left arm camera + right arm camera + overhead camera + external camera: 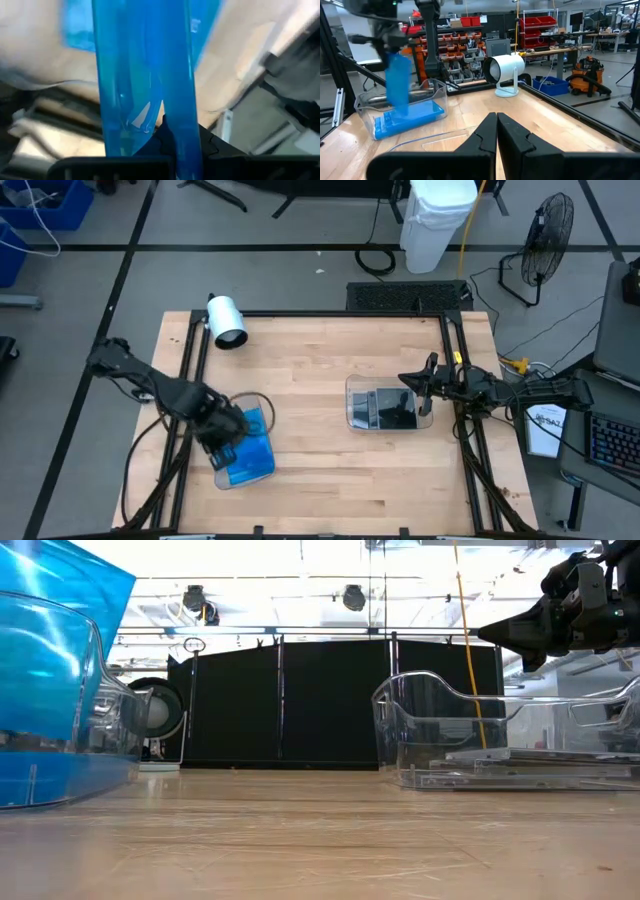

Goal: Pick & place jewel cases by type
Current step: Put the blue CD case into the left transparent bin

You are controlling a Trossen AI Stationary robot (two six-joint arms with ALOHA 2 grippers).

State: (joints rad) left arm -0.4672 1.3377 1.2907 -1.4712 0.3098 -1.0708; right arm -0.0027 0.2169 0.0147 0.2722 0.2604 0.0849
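Observation:
My left gripper (225,442) is shut on a bright blue jewel case (398,85) and holds it over the clear tray (262,402) near the table's left edge. More blue cases (407,119) lie flat in that tray. In the low view the held case (60,590) slants down behind the tray wall (95,660). A second clear tray (352,395) on the right holds grey to dark cases (388,408), stacked flat (530,775). My right gripper (496,134) is shut and empty, hovering above that tray's right end (428,385). My left gripper pinches the blue jewel case between its two fingers (164,136) at the case's upper edge (182,135), coming from above. The case hangs nearly upright below the fingers, its lower end (400,106) inside the tray. Whether it touches the stack below, I cannot tell.
A white cylindrical device (227,320) stands at the table's far left corner. Black frame rails (455,350) run along the table's sides. Bare wood (305,430) lies between the two trays.

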